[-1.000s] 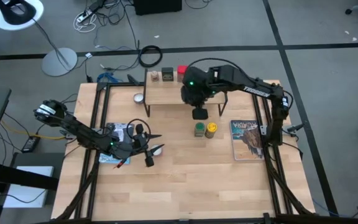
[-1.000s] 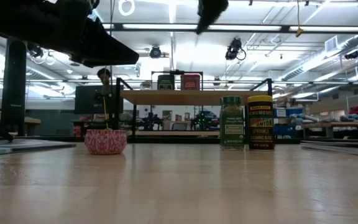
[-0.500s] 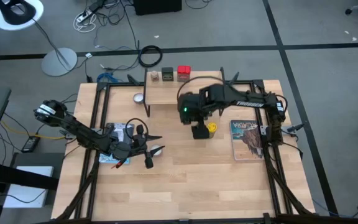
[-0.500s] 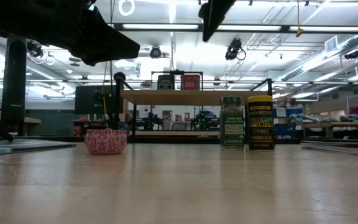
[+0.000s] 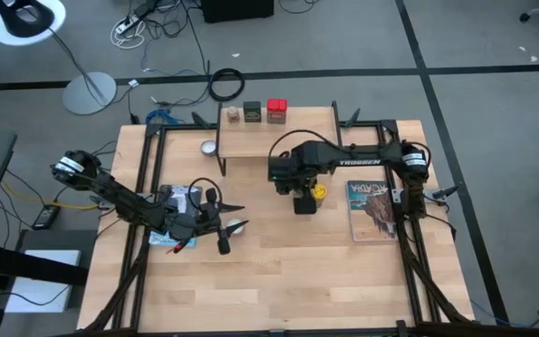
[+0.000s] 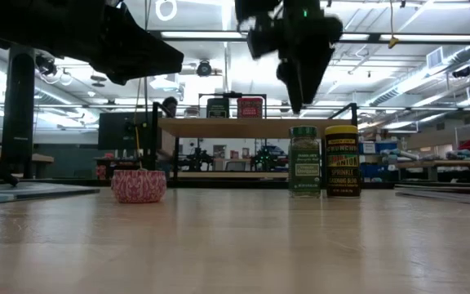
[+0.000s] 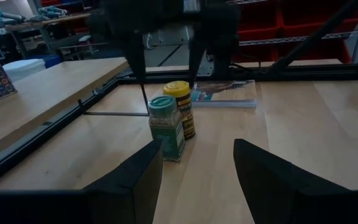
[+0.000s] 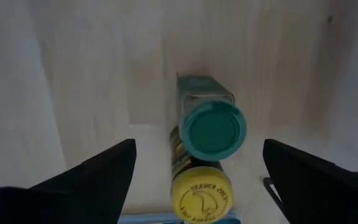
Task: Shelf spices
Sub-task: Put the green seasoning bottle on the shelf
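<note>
**Right pincer spread above the green-capped jar**

In the right wrist view, the green-capped jar point(image 8: 213, 129) is seen from straight above, touching the yellow jar point(image 8: 201, 193); the right pincer point(image 5: 303, 200) is spread wide, grasping nothing. The low and left wrist views show both jars upright on the counter point(image 6: 235, 245). Three tins are set on the shelf point(image 5: 269, 139). A second ago this pincer was clenched over the shelf. The left pincer point(image 7: 196, 177) is held parted, empty.
</note>
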Tool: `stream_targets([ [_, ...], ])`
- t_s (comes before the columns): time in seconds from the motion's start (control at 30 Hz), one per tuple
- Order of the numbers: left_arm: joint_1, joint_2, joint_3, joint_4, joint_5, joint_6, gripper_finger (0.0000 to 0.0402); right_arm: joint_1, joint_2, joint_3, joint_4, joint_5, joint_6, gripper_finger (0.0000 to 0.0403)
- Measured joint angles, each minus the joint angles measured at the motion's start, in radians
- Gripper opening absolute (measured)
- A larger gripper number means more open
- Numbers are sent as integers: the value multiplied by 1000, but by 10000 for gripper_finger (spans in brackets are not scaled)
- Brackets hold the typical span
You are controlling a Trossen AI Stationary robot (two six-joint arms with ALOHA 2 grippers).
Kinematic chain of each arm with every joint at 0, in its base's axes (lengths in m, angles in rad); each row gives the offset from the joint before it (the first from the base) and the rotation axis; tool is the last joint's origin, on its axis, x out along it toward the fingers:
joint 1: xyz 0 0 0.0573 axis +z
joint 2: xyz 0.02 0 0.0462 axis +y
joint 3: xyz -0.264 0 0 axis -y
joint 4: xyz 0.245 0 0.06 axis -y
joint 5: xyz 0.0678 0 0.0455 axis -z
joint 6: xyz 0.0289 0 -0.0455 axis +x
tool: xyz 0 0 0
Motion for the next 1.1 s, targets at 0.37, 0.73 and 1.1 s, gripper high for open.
stream_targets([
  [0.37, 0, 0, 0, -1, 0, 5, 202, -86, 0, -167, 147, -111, -25, 343],
  [0.73, 0, 0, 0, -3, 0, 6, 202, -94, 0, -208, 206, -160, -51, 285],
  [1.1, 0, 0, 0, -4, 0, 6, 202, -92, 0, -208, 200, -159, -51, 205],
])
